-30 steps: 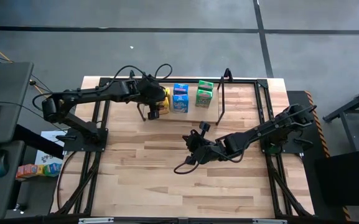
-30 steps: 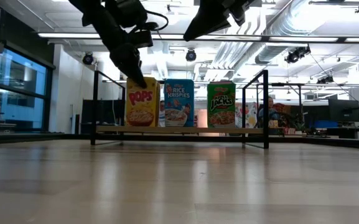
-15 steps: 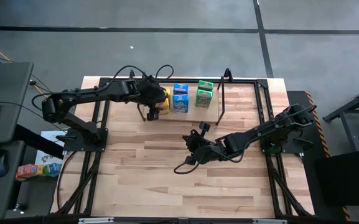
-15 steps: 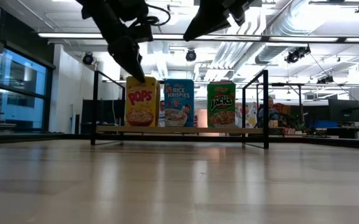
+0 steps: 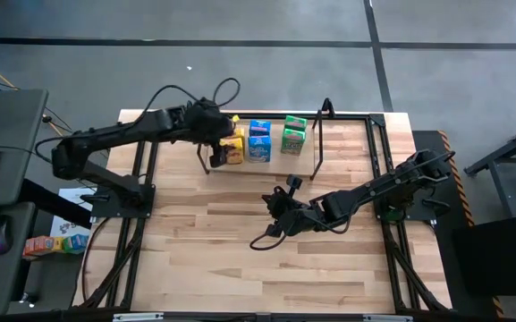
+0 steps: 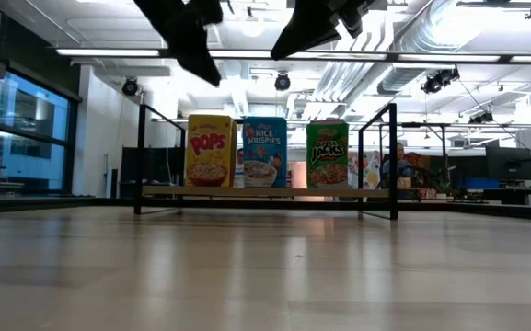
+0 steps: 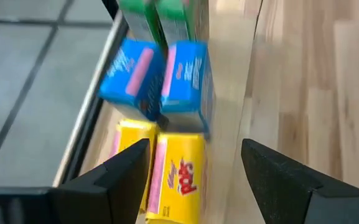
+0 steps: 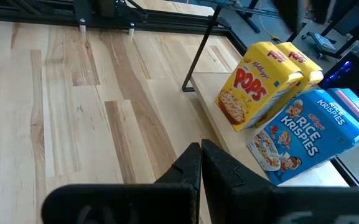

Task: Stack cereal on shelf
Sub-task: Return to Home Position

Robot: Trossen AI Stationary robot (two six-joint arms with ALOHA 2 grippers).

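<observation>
Six small cereal boxes stand upright on the shelf's wooden board, in pairs one behind the other: yellow, blue and green. My left gripper hangs open above the yellow boxes, clear of them. My right gripper is shut, held high over the middle of the table, and holds nothing.
Thin black rod uprights stand at both ends of the shelf. The board has bare room right of the green boxes. A black frame edges the table. Bare wooden tabletop lies on the near side.
My left gripper has risen straight off the top of the front yellow box and drawn slightly toward the table's far edge; the box stays upright on the shelf. The right arm has kept still.
</observation>
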